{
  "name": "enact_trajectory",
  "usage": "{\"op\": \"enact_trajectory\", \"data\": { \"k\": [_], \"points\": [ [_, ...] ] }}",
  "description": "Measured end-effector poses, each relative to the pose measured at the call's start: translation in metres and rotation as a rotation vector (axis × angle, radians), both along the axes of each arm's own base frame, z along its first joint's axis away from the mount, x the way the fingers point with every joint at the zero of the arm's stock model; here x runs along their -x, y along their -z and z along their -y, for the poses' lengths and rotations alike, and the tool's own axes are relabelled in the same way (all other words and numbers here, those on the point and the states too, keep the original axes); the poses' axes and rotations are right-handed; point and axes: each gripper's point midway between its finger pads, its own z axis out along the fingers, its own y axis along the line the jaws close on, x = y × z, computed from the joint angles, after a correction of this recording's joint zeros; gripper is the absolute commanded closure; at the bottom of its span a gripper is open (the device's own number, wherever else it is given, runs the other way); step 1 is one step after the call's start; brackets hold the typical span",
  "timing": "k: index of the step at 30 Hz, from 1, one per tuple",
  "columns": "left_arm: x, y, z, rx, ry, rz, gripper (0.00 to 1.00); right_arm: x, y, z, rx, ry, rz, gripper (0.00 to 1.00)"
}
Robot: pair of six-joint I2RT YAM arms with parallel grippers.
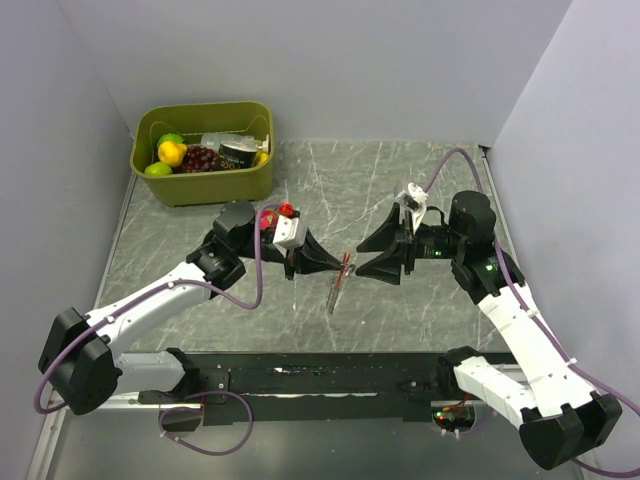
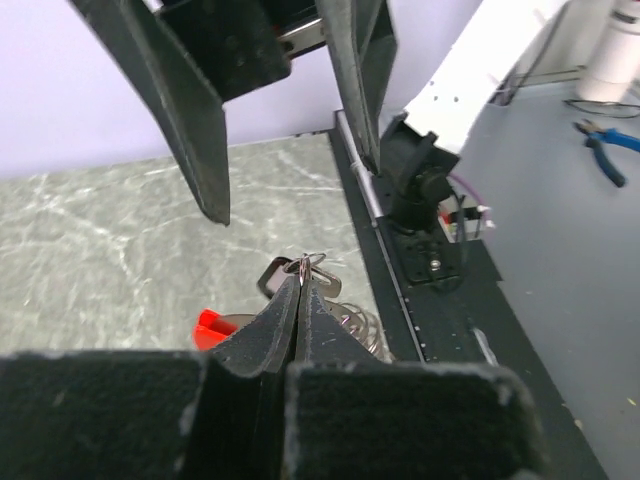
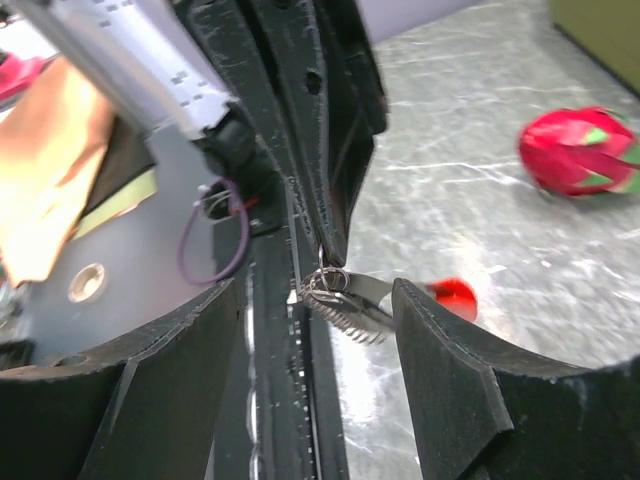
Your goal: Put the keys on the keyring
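The left pincer (image 1: 336,263) is clenched on the keyring's (image 3: 345,300) thin edge; the released right pincer (image 1: 360,258), closing off-centre, could knock it onto the counter (image 1: 400,180).

At centre frame, the left gripper (image 1: 338,263), jaws pinched together, faces the right gripper (image 1: 362,257), jaws spread wide.

Soft even light, close foreground perhaps blurred
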Motion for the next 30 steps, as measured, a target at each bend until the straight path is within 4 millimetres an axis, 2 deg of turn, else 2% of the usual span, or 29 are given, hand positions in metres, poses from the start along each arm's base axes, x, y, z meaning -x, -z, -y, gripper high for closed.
{"op": "enact_trajectory", "data": {
  "k": [9, 15, 21, 24, 30],
  "points": [
    [0.012, -0.018, -0.001, 0.022, 0.081, 0.034, 0.99, 0.009, -0.002, -0.003, -0.022, -0.086, 0.0, 0.31],
    [0.016, -0.028, -0.001, 0.036, 0.108, 0.051, 0.99, 0.007, 0.006, -0.004, -0.015, -0.099, -0.027, 0.32],
    [0.019, -0.031, -0.001, 0.039, 0.123, 0.056, 0.99, 0.007, 0.009, -0.005, -0.01, -0.103, -0.031, 0.39],
    [0.02, -0.031, -0.001, 0.037, 0.124, 0.053, 0.99, 0.008, 0.01, -0.007, -0.01, -0.11, -0.031, 0.45],
    [0.02, -0.031, 0.0, 0.036, 0.122, 0.049, 0.99, 0.011, 0.013, -0.011, -0.006, -0.132, -0.058, 0.74]
  ]
}}
